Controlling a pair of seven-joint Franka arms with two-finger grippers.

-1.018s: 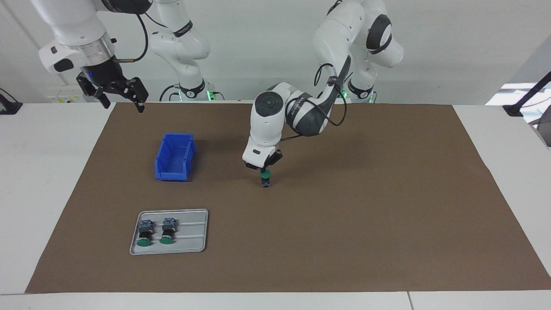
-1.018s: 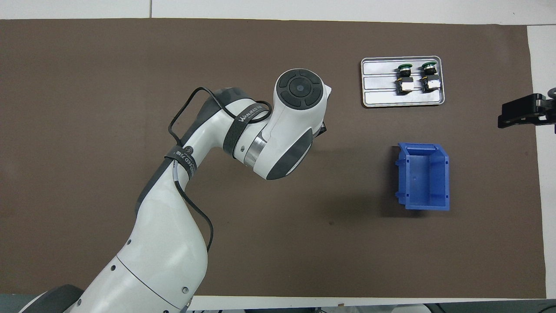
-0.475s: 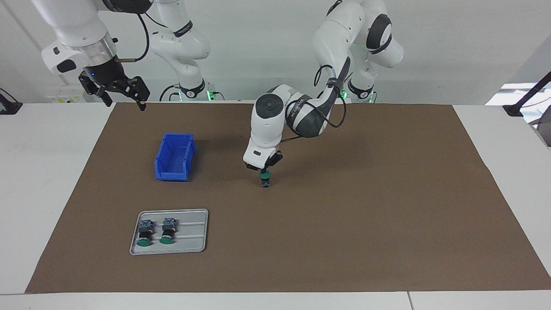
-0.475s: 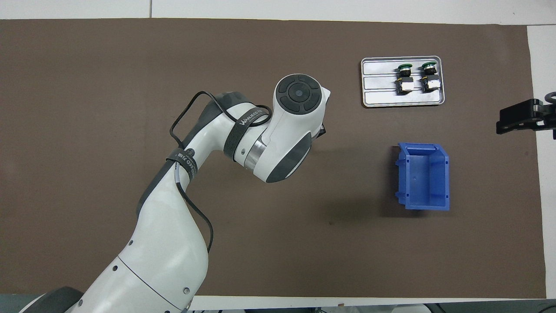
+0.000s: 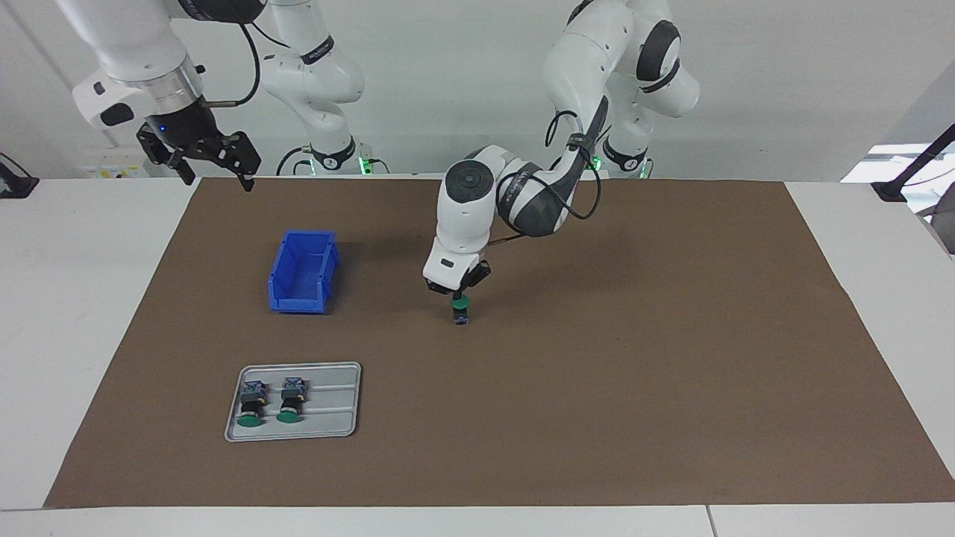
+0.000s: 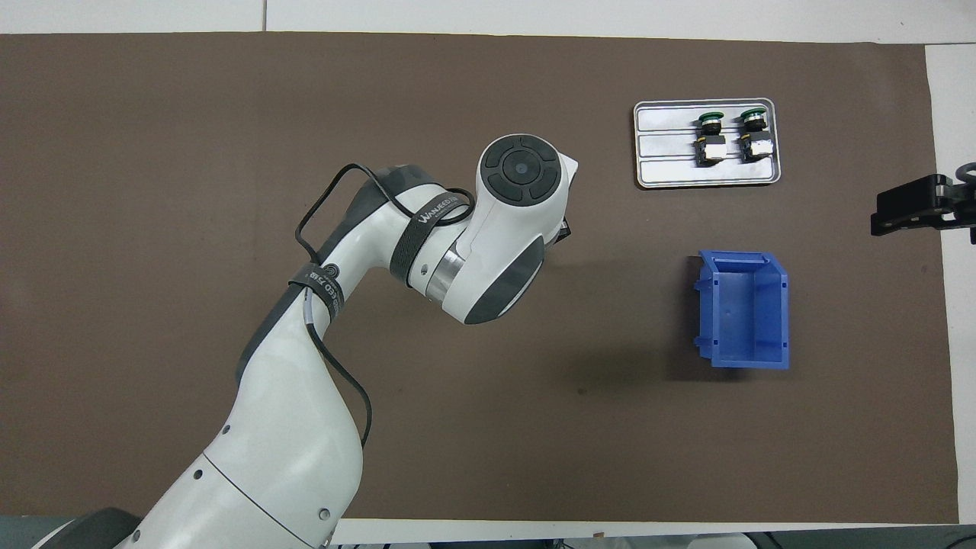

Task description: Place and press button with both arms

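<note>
The button [image 5: 459, 307] stands upright on the brown mat [image 5: 597, 358] near the middle of the table, green cap up. My left gripper [image 5: 457, 293] points down directly over it, its tips at the cap, and looks shut. In the overhead view the left arm's wrist [image 6: 518, 171] hides the button and most of the gripper. My right gripper [image 5: 216, 179] is open and empty, raised over the mat's edge at the right arm's end, and shows in the overhead view [image 6: 915, 206]. Two more like buttons [image 5: 270, 401] lie on a grey tray [image 5: 332, 418].
An empty blue bin [image 5: 302, 272] stands on the mat nearer to the robots than the tray; both also show in the overhead view, the bin [image 6: 743, 309] and the tray [image 6: 705, 174]. White table [image 5: 67, 298] surrounds the mat.
The right gripper has drawn back a little toward its base and now holds still. The left arm's elbow and wrist have shifted slightly while its gripper stays on the button's cap.
</note>
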